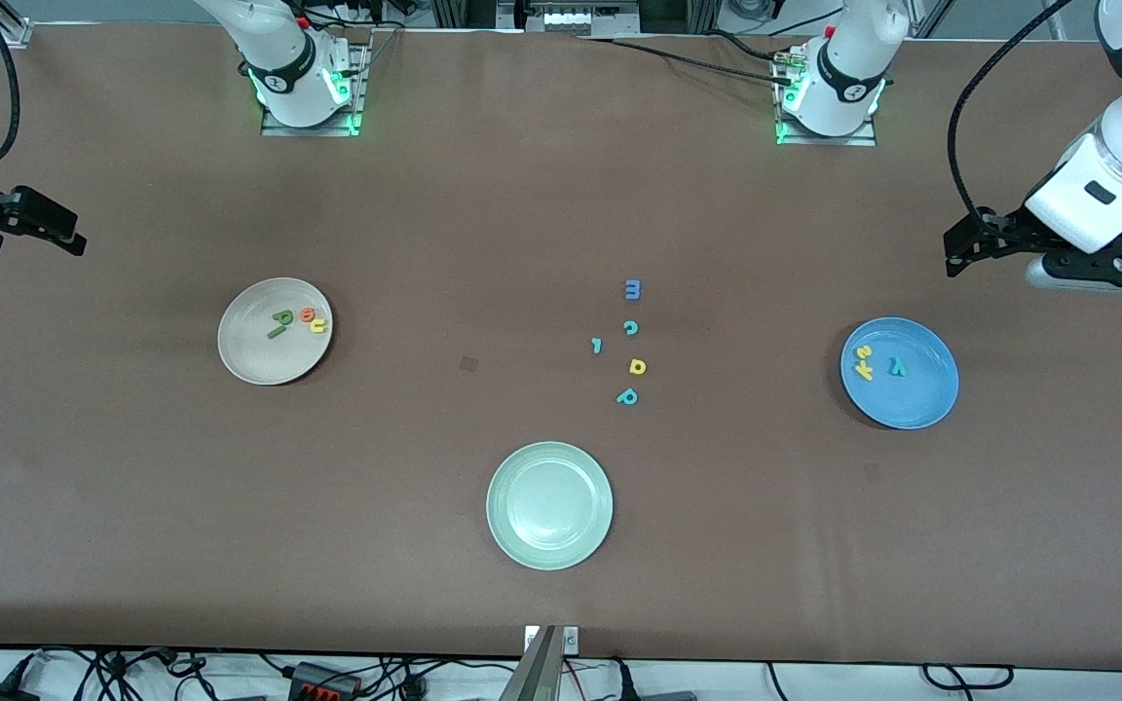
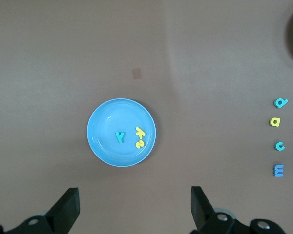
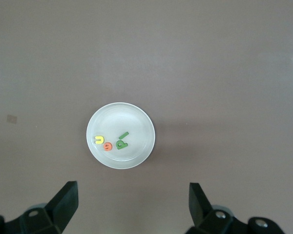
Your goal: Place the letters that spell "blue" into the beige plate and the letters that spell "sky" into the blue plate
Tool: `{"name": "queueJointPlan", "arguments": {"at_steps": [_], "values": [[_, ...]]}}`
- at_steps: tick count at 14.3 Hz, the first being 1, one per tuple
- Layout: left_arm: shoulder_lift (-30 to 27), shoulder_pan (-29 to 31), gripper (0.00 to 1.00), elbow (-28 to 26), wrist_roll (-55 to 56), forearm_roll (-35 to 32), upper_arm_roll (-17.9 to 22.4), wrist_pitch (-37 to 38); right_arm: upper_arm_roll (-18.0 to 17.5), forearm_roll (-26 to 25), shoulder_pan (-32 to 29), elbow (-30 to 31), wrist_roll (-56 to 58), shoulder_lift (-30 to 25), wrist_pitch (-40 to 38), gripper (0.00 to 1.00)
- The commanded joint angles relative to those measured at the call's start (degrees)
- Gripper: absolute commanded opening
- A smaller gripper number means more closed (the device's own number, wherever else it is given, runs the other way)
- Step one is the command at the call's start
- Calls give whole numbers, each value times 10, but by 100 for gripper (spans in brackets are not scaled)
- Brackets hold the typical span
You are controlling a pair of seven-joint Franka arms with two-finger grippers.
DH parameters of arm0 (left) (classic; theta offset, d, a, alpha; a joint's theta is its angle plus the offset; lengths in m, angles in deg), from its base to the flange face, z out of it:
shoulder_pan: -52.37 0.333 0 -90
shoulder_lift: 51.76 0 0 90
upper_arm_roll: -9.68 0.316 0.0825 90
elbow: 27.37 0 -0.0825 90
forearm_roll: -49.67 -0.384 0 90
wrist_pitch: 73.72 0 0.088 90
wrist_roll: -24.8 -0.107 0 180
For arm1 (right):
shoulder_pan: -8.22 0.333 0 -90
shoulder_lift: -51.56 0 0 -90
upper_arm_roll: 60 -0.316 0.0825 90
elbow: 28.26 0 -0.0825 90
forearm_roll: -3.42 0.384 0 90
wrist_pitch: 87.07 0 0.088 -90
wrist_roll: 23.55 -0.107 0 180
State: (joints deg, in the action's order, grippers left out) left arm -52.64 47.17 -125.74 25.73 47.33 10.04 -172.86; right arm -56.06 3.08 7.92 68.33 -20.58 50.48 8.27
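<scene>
The beige plate (image 1: 259, 358) lies toward the right arm's end and holds the green b (image 1: 282, 316), dark green l (image 1: 276, 332), orange e (image 1: 307, 313) and yellow u (image 1: 317, 325). My right gripper (image 1: 72, 234) hangs open and empty above the table beside that plate (image 3: 122, 117), near the table's end. The blue plate (image 1: 916, 401) lies toward the left arm's end with the yellow s (image 1: 864, 352), yellow k (image 1: 863, 369) and teal y (image 1: 897, 366) in it. My left gripper (image 1: 955, 255) hangs open and empty beside that plate (image 2: 105, 131).
A pale green plate (image 1: 549, 504) sits mid-table near the front camera. Loose letters lie between the plates: a blue m (image 1: 632, 289), a teal c (image 1: 630, 328), a small teal hook (image 1: 597, 345), a yellow loop-and-stem (image 1: 637, 366), a teal loop-and-stem (image 1: 627, 396).
</scene>
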Motion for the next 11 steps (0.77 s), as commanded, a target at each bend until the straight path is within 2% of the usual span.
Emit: {"name": "queueJointPlan", "arguments": {"at_steps": [1, 11], "values": [[10, -7, 100, 20, -1, -4, 5, 14, -10, -8, -8, 12, -6, -16, -1, 100], [10, -7, 100, 21, -3, -4, 5, 14, -11, -8, -8, 11, -2, -24, -2, 100]]}}
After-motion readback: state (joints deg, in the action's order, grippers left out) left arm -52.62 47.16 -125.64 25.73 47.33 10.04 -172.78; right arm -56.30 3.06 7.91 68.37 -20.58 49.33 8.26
